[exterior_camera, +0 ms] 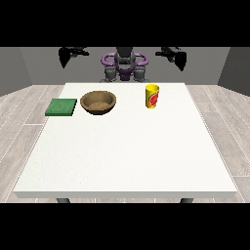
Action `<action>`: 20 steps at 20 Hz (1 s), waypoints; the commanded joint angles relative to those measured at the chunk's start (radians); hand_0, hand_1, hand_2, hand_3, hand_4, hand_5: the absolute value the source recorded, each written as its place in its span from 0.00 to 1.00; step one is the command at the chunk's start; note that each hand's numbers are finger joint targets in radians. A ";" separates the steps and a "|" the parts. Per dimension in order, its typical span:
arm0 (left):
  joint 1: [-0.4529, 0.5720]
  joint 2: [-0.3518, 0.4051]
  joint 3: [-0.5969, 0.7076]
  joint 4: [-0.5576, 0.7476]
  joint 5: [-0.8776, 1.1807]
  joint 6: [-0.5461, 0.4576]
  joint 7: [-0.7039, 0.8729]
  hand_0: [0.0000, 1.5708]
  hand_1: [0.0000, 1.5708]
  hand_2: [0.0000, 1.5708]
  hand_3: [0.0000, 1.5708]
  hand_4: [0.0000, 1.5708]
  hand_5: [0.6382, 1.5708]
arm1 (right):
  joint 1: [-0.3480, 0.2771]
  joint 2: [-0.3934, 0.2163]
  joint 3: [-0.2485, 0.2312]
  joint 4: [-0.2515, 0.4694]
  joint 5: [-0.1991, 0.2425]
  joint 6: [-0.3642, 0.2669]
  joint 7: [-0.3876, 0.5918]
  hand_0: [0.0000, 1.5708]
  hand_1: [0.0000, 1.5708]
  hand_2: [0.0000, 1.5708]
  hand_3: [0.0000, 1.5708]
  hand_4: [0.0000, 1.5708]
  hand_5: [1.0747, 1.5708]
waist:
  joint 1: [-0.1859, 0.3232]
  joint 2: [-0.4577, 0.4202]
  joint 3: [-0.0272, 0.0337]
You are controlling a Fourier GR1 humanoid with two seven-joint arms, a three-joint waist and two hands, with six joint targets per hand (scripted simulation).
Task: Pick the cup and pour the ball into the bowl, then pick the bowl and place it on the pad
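A yellow cup (152, 95) with a red mark stands upright on the white table (127, 156), right of centre near the far edge. Its inside is hidden, so no ball shows. A brown bowl (98, 102) sits to its left. A flat green pad (61, 107) lies at the table's left side, beside the bowl. The hand at the view's left (64, 55) hangs raised beside the robot, well above and behind the table. The hand at the view's right (179, 59) is raised the same way. Neither hand touches or holds anything.
The robot's torso (124, 66) stands behind the table's far edge. A grey wooden floor (19, 117) surrounds the table. The near half of the table carries no objects.
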 commanded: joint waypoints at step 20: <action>-0.269 -0.077 0.029 0.727 -0.147 0.158 -0.636 0.00 0.00 0.00 0.00 0.00 0.95 | -0.144 -0.080 -0.095 0.214 -0.015 0.120 -0.197 0.00 0.00 0.00 0.00 0.00 1.00 | -0.063 0.210 -0.0002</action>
